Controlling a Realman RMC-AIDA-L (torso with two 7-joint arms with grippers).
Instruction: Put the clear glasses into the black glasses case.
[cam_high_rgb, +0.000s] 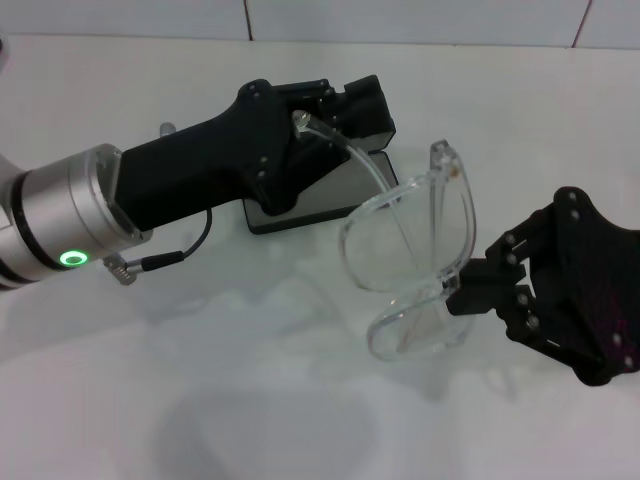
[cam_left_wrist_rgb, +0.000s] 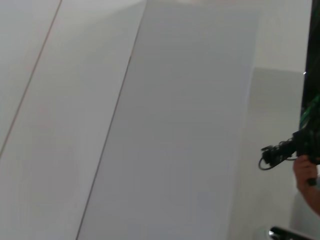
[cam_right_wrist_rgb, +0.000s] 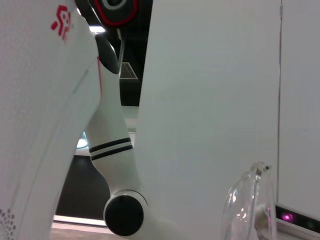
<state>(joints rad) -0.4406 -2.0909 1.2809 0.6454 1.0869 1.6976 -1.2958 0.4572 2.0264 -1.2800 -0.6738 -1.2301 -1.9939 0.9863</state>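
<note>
One pair of clear glasses (cam_high_rgb: 410, 265) is gripped by the right gripper (cam_high_rgb: 462, 292); the left gripper (cam_high_rgb: 345, 110), nearly closed, partly hides one black glasses case (cam_high_rgb: 330, 195).

The light is bright and even on the white table (cam_high_rgb: 200, 400), and it seems to come from above. Soft grey shadows lie under the clear glasses (cam_high_rgb: 415, 260) and the arms. The glasses catch small shiny spots. The head view looks sharp. The left wrist view is pale and a bit blurry. The right wrist view has dark patches.
</note>
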